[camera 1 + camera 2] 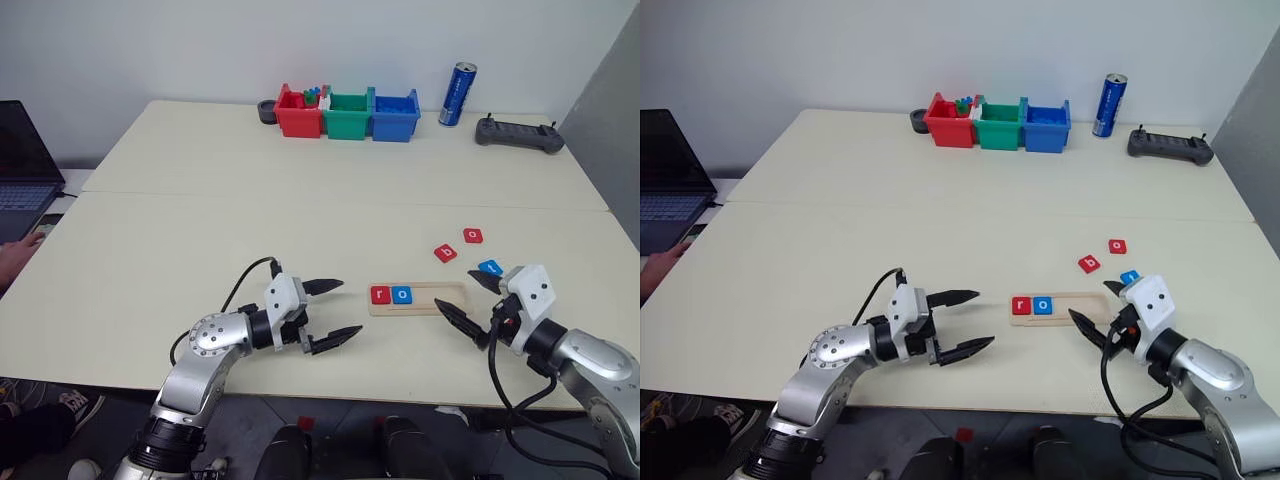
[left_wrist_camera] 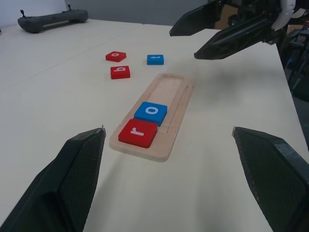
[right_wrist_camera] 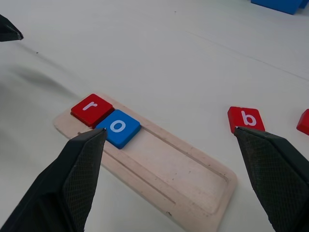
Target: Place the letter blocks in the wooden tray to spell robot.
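Both end effectors, left [image 1: 326, 313] and right [image 1: 470, 303], hang spread and empty either side of my tray [image 1: 440, 300], where r [image 1: 380, 294] and o [image 1: 401, 294] sit leftmost, leaving room. On the table beyond, b [image 1: 445, 253], then o [image 1: 473, 236] and t [image 1: 490, 267].

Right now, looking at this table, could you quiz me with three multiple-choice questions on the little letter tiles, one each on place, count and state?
1. Where is the red square b tile?
A. in the pale wooden tray
B. on the table beside the tray
C. in a bin

2. How many tiles lie in the tray?
A. two
B. three
C. five

3. The right tool is:
A. shut on a tile
B. open, holding nothing
C. shut, holding nothing

B: it lies outside the rim.
A: only red r and blue o.
B: fingers spread apart.
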